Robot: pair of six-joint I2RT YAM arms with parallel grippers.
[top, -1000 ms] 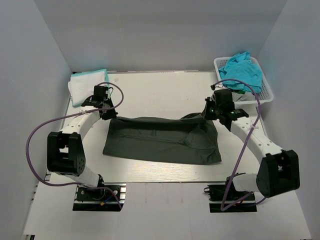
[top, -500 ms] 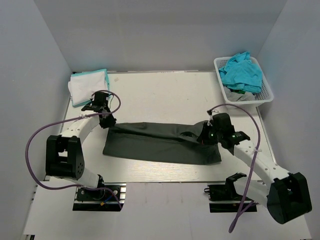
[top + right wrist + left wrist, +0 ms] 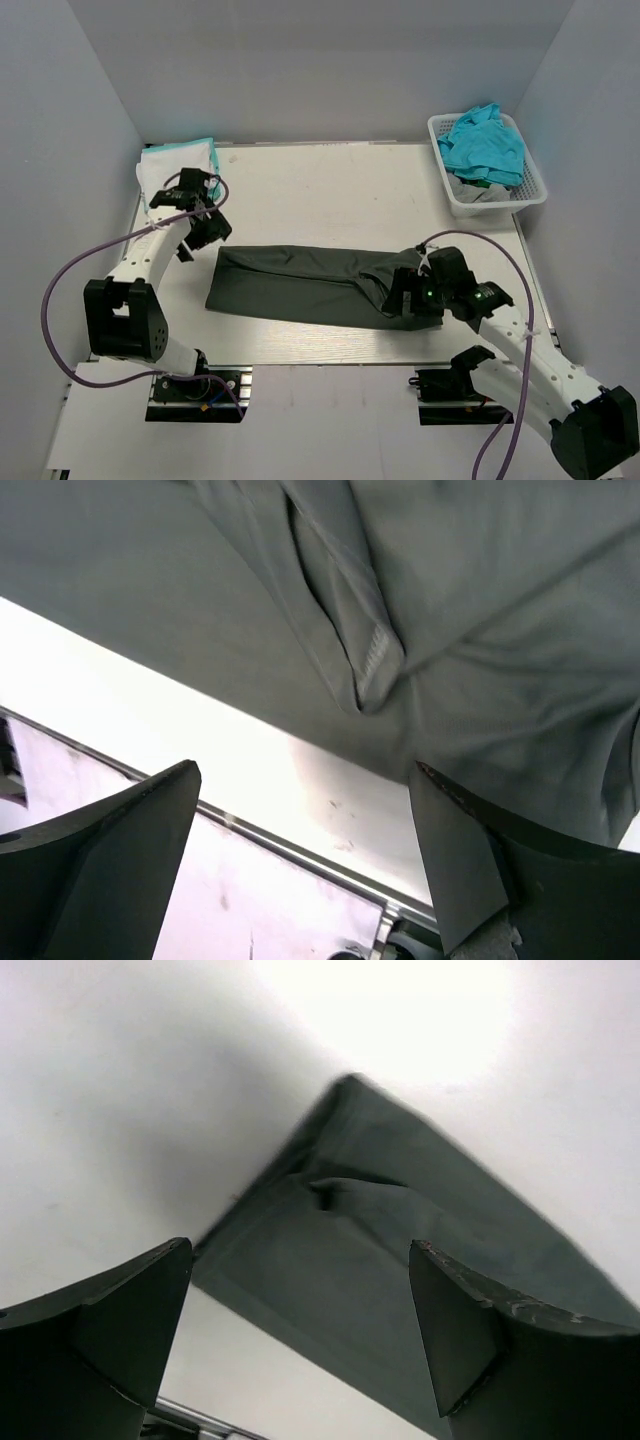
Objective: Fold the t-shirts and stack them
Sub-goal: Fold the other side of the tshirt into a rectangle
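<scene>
The left hand [image 3: 207, 228] is spread wide and empty, just beside the far left corner of the dark charcoal t-shirt [image 3: 300, 283]. The right hand [image 3: 408, 298], released too, hangs over its bunched right end. The shirt lies in a long band across the table's [image 3: 330, 185] near half.

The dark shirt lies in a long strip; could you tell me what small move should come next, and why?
Probably lower the right gripper and close on the rumpled right end of the shirt, ready for a crosswise fold. Both grippers are open and empty; the right hangs over that end, the left gripper by the left corner.
</scene>
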